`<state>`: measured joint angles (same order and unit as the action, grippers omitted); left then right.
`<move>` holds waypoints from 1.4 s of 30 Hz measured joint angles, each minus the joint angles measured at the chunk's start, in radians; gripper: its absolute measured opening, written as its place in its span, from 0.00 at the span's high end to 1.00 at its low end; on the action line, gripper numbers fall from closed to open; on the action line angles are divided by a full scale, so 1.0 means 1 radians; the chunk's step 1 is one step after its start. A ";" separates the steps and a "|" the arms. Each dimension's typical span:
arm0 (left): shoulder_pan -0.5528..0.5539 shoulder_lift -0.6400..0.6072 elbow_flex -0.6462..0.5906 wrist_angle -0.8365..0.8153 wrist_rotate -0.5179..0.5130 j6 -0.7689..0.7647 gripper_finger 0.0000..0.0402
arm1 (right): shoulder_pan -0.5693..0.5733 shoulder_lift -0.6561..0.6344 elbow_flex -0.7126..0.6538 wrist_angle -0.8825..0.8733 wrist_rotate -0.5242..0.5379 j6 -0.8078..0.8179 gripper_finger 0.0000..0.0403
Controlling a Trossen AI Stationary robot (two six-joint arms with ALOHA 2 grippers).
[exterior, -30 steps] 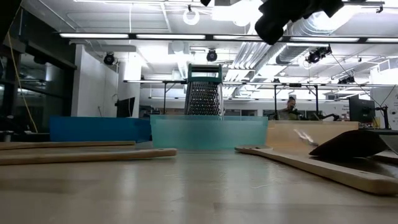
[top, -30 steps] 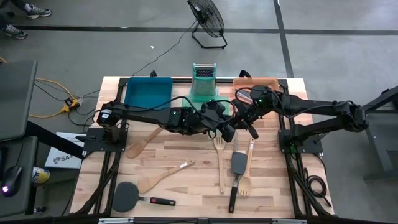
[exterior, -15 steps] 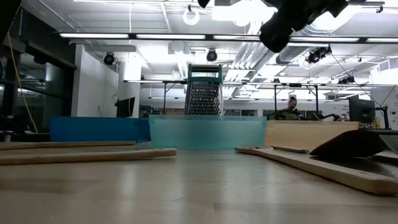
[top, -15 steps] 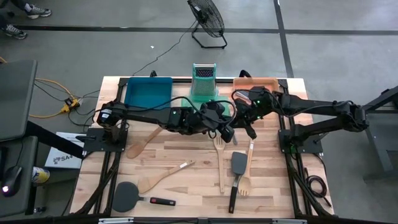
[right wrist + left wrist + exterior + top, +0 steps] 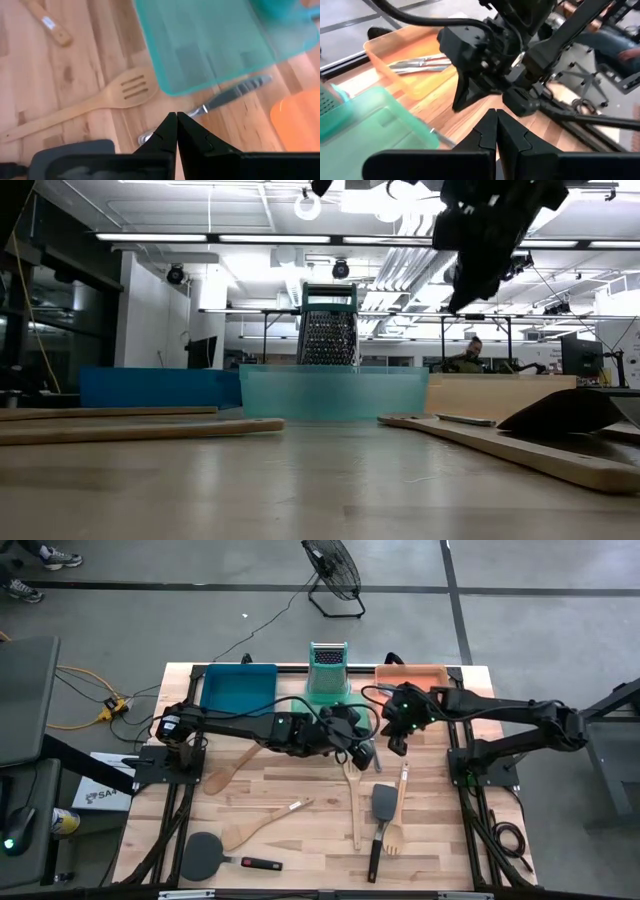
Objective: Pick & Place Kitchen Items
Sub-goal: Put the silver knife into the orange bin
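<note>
Both grippers hang shut above the table's middle with nothing between their fingers. My left gripper (image 5: 368, 760) (image 5: 496, 113) points toward my right gripper (image 5: 397, 748) (image 5: 176, 116), which slants down over a silver utensil (image 5: 227, 96). That utensil lies flat on the wood beside the green tray (image 5: 215, 45). A slotted wooden spatula (image 5: 125, 91) (image 5: 352, 802) and a black spatula (image 5: 381, 812) lie near it. More silver cutlery (image 5: 420, 63) lies in the orange tray (image 5: 395, 47). Toward the near left lie a wooden spoon (image 5: 230, 768), a wooden spatula (image 5: 262, 826) and a red-tipped black spatula (image 5: 215, 858).
Along the far edge stand a blue tray (image 5: 238, 688), the green tray (image 5: 325, 692) with an upright metal grater (image 5: 326, 657) in it, and the orange tray (image 5: 410, 674). A long wooden utensil (image 5: 398, 820) lies at the near right. Bare wood (image 5: 300, 775) shows between the utensils.
My right gripper has tipped from nearly level to slanting steeply down, has rolled and has sunk a little toward the table. It has stayed shut. My left gripper has kept its place. The silver utensil has come down flat onto the wood; nothing else on the table has moved.
</note>
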<state>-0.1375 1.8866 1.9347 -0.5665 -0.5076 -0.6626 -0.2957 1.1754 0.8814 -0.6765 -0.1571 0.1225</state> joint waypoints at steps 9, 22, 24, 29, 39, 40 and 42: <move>0.000 0.000 0.000 -0.159 0.000 -0.027 1.00 | 0.010 0.104 0.000 -0.008 0.073 0.103 0.99; 0.000 0.000 0.000 -0.426 0.003 -0.030 1.00 | 0.050 0.234 0.000 -0.023 0.190 0.403 0.99; 0.000 0.000 0.000 -0.455 0.007 -0.012 1.00 | 0.060 0.254 0.000 -0.022 0.175 0.408 0.99; 0.001 0.000 0.000 -0.522 0.008 0.038 1.00 | 0.094 0.312 0.000 -0.017 0.182 0.483 0.99; 0.014 0.000 0.000 -0.563 0.026 0.124 1.00 | 0.169 0.405 0.000 0.015 0.262 0.672 0.99; 0.014 0.000 0.000 -0.562 0.027 0.136 1.00 | 0.175 0.409 0.000 0.025 0.262 0.687 0.99; 0.014 0.000 0.000 -0.563 0.029 0.152 1.00 | 0.187 0.416 0.000 0.041 0.263 0.723 0.99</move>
<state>-0.1234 1.8866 1.9343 -1.1293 -0.4784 -0.5110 -0.1086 1.5918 0.8810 -0.6356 0.1062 0.8450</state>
